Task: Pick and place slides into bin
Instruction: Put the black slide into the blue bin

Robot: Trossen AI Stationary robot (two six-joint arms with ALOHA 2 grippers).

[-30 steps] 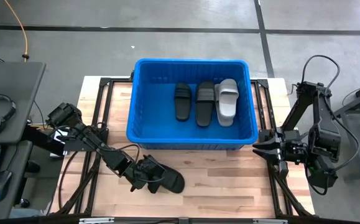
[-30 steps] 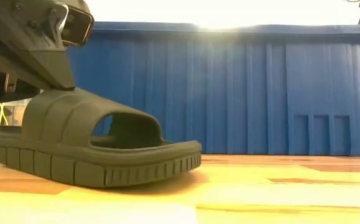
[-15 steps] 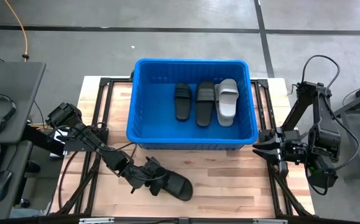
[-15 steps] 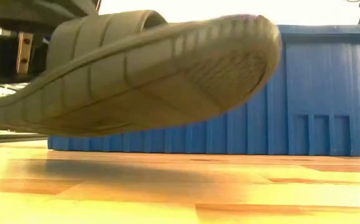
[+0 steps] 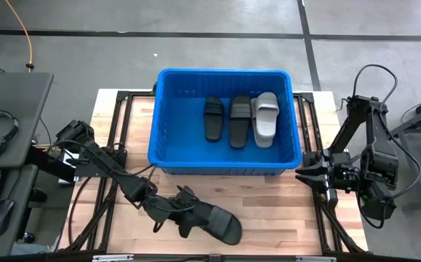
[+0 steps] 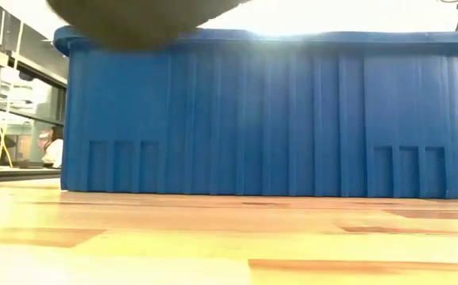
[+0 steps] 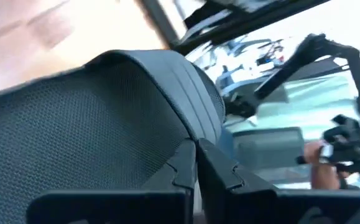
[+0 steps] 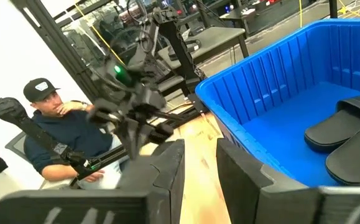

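Left pincer (image 5: 183,212) is clamped tight on a black slide (image 5: 216,223), lower centre of the high view, fingers pressed together on the strap edge so the sandal hangs off the tips. In the low view only its dark underside shows at the top edge, well clear of the desk (image 5: 268,211), so it's airborne: lifted high enough, I'd judge, to clear the bin rim. Left wrist view confirms it: both fingers (image 7: 220,168) meet on the ribbed strap. Blue bin (image 5: 166,156) sits upper centre of the high view, just beyond the held slide. Inside it: two black slides (image 5: 214,118) (image 5: 240,121) and two light grey slides (image 5: 266,118), one of these partly on the other, all parallel, toward the right half of the tub; only the far left is bare. Right pincer (image 5: 310,175) waits at the right edge of the desk, near the bin's corner, fingers slightly parted, holding nothing. A seated person in a cap (image 8: 46,118) shows at left in the right wrist view.
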